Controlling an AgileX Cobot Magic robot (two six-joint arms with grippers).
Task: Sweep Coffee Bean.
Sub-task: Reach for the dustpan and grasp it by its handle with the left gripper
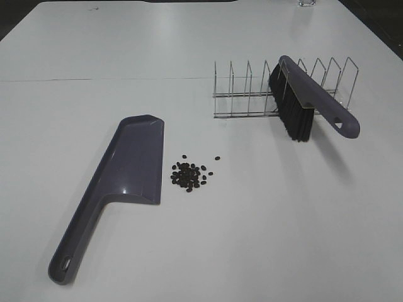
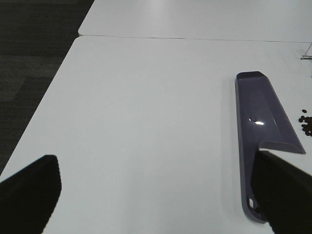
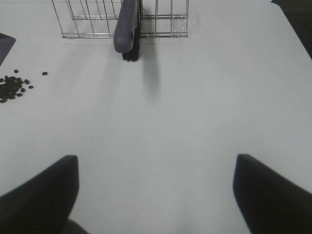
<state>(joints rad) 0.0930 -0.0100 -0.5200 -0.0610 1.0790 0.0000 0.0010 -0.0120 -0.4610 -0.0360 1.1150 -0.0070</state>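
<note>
A small heap of coffee beans (image 1: 187, 176) lies mid-table, just right of the purple-grey dustpan (image 1: 129, 170), which lies flat with its handle toward the front left. The purple brush (image 1: 302, 100) with black bristles leans in a wire rack (image 1: 252, 94). Neither gripper shows in the high view. In the left wrist view my left gripper (image 2: 158, 195) is open over bare table, its right finger (image 2: 287, 195) by the dustpan (image 2: 261, 117) handle; beans (image 2: 306, 124) peek in at the edge. My right gripper (image 3: 156, 195) is open and empty, well short of the brush (image 3: 127, 29) and the beans (image 3: 12, 87).
The wire rack (image 3: 87, 19) stands at the back right of the white table. A seam between two tabletops (image 1: 94, 79) runs across the back. A glass (image 1: 306, 2) sits at the far edge. Dark floor (image 2: 29, 58) lies beyond the table's left side.
</note>
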